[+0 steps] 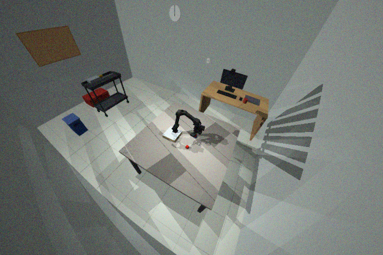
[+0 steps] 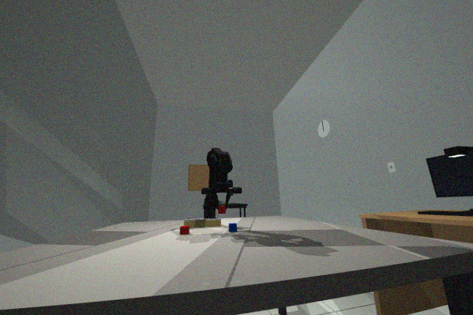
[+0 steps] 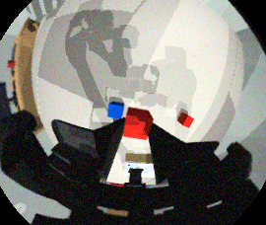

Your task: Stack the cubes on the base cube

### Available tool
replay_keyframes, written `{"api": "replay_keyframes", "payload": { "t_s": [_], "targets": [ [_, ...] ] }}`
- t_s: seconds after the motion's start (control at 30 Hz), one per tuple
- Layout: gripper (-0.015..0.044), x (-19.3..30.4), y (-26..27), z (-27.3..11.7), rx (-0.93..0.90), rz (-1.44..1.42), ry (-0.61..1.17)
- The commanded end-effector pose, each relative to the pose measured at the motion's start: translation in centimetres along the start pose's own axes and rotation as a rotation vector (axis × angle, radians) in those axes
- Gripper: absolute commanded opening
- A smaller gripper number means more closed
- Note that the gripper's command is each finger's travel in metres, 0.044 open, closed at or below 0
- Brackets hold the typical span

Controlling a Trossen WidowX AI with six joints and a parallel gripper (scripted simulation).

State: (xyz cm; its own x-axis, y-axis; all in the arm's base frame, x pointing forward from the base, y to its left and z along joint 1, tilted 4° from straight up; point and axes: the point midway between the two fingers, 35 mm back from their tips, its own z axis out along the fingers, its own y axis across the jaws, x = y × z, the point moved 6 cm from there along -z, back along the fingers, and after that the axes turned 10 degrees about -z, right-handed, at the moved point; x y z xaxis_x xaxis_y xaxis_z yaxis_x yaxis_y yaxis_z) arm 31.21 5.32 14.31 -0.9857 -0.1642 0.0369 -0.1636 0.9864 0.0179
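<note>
My gripper (image 2: 222, 206) (image 3: 137, 122) is shut on a red cube (image 2: 221, 210) (image 3: 138, 124) and holds it above the table. The blue cube (image 2: 233, 227) (image 3: 115, 110) sits on the table, lower and slightly right of the held cube in the exterior view; in the wrist view it shows just left of the held cube. In the top view the arm's end largely hides it. The other red cube (image 1: 187, 147) (image 2: 184, 230) (image 3: 185, 119) lies on the table, apart from the blue one. Nothing rests on the blue cube.
The arm's white-topped mounting plate (image 1: 169, 135) (image 3: 139, 158) lies behind the cubes in the exterior view. Hard shadows of the arm fall across the table (image 1: 197, 183) (image 2: 113, 274). A wooden desk (image 1: 216, 87) with a monitor (image 1: 233, 78) stands beyond the table.
</note>
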Motion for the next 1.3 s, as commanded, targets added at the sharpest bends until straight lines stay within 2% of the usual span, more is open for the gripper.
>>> {"api": "replay_keyframes", "payload": {
  "t_s": [0.0,0.77,1.27],
  "targets": [
    [0.0105,0.0,0.6,0.4,-0.004,0.122,0.004],
    [0.0105,-0.2,3.7,1.9,-0.005,0.822,0.007],
    [0.0105,-0.2,3.8,1.9,-0.005,0.842,0.007]
  ]
}}
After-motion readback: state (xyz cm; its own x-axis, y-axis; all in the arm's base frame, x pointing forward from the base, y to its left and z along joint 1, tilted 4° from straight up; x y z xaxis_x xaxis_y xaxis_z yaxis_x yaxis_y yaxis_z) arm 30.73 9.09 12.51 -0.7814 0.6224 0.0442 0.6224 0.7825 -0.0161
